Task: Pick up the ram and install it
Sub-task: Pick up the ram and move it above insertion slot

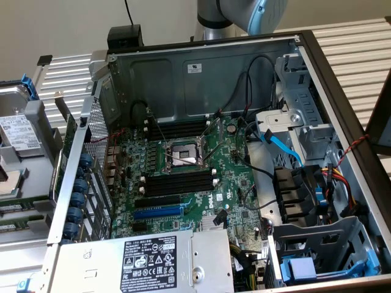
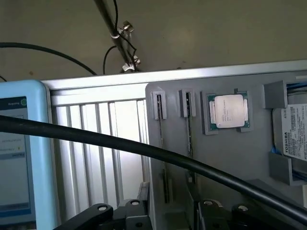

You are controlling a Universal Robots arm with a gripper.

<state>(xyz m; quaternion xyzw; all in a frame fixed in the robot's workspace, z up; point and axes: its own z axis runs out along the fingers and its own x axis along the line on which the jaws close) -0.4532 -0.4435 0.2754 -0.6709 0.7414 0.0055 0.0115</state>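
Two ram sticks stand on edge in narrow holders of a grey parts tray (image 2: 230, 158): one ram stick (image 2: 160, 139) and a second (image 2: 190, 132) beside it. In the exterior view they show as green strips (image 1: 21, 211) at the left edge, outside the case. My gripper (image 2: 168, 194) hovers over the tray, open, its black fingers on either side of the first stick's near end, holding nothing. The gripper is out of the exterior view; only the arm's joint (image 1: 250, 12) shows. The motherboard's black slots (image 1: 177, 183) sit beside the CPU socket (image 1: 183, 154).
The tray also holds a CPU (image 2: 229, 111) and a hard drive (image 2: 295, 132). A black cable (image 2: 144, 148) crosses the wrist view, and a blue-framed screen (image 2: 19, 153) stands nearby. In the case are a blue expansion slot (image 1: 159, 212), a power supply (image 1: 153, 262) and loose cables (image 1: 287, 152).
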